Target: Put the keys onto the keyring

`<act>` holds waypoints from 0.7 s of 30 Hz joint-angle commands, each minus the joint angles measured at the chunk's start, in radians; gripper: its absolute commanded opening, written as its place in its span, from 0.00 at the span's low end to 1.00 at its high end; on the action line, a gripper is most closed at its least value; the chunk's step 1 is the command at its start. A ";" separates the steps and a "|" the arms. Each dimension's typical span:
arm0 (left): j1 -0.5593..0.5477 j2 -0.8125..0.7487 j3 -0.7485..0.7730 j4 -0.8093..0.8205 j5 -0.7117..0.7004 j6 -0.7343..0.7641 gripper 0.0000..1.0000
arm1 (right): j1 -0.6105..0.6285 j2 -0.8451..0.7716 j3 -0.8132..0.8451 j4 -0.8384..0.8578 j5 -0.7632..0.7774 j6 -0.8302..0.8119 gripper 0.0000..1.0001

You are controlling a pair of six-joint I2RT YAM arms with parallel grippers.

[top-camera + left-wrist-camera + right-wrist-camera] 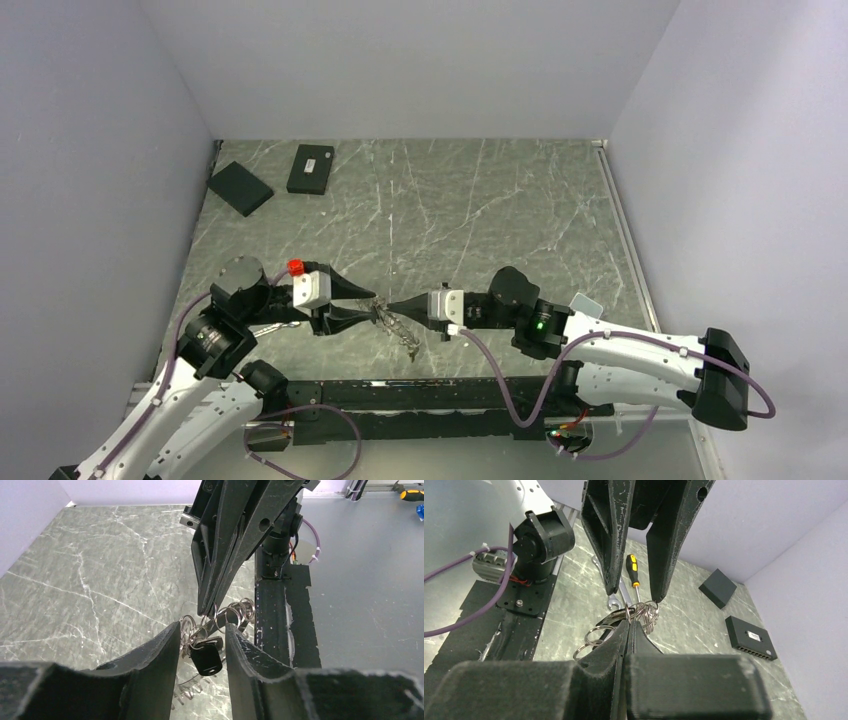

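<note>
The keyring (647, 613), a bunch of linked silver rings, is held between the two grippers near the front edge of the marble-patterned table (480, 220). The right gripper (629, 624) is closed tight, its jaws pinched on one ring of the bunch. The left gripper (202, 630) is kept apart, one finger on either side of the rings; whether they are touched cannot be told. A black-headed key (206, 661) is hung beneath the rings. A yellow-handled screwdriver (633, 570) and a wrench (613, 601) are laid on the table behind.

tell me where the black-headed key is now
In the left wrist view the black-headed key hangs between the left gripper's spread fingers, just under the right gripper pinching the keyring.
</note>
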 commanded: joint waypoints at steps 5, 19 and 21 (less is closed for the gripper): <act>-0.004 0.023 -0.025 0.088 0.052 0.013 0.39 | -0.006 -0.003 0.056 0.127 0.009 0.019 0.00; -0.004 0.046 -0.021 0.065 0.076 0.032 0.35 | -0.011 -0.005 0.063 0.120 0.051 0.030 0.00; -0.004 0.048 -0.027 0.076 0.080 0.025 0.34 | -0.011 -0.004 0.063 0.122 0.047 0.033 0.00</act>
